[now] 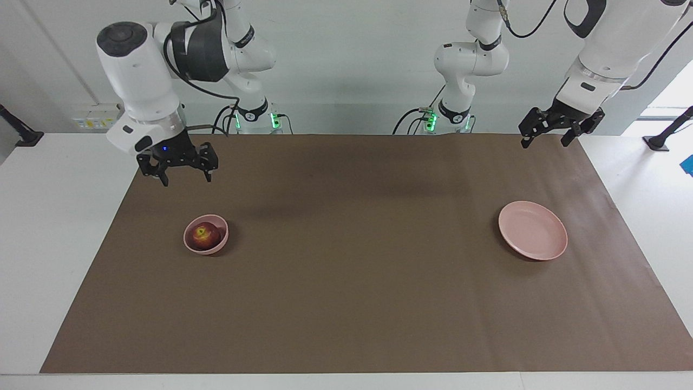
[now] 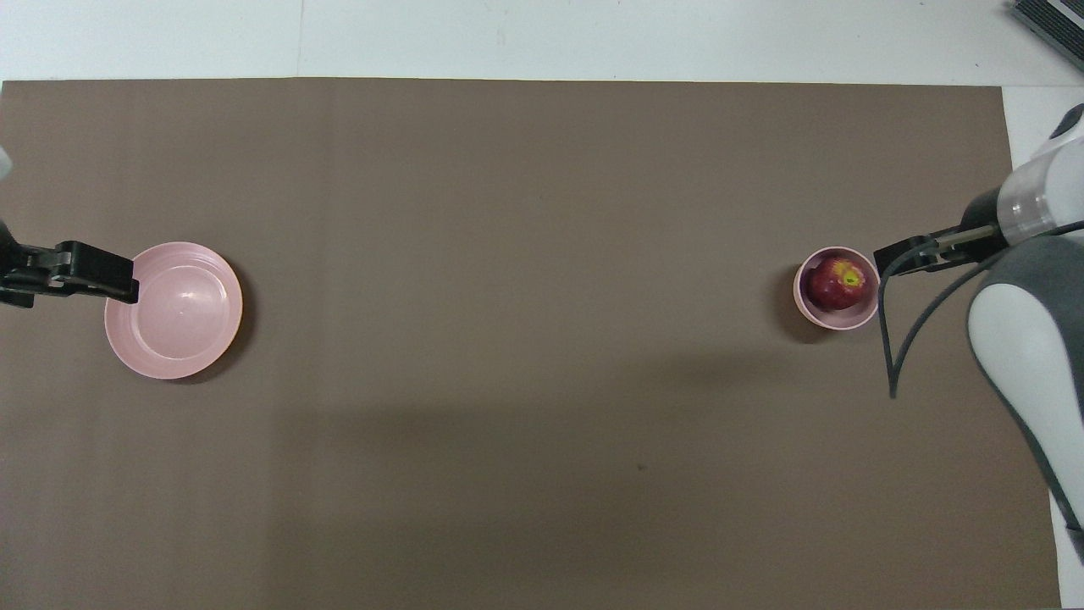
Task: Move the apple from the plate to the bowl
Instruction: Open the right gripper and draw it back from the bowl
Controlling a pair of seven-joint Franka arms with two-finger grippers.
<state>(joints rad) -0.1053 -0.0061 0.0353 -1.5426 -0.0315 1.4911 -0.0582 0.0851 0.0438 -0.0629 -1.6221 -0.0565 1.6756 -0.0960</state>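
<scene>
Overhead: apple (image 2: 836, 283) beside right hand (image 1: 185, 176).

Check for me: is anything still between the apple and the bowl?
Nothing visible. The apple already sits in the bowl; the plate is bare. The right gripper and the left gripper are open and raised.

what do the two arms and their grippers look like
Both arms are glossy white with rounded shells, dark grey joint sections and loose black cables. Each ends in a black two-finger gripper: right gripper, left gripper. Green lights glow at the bases.
</scene>
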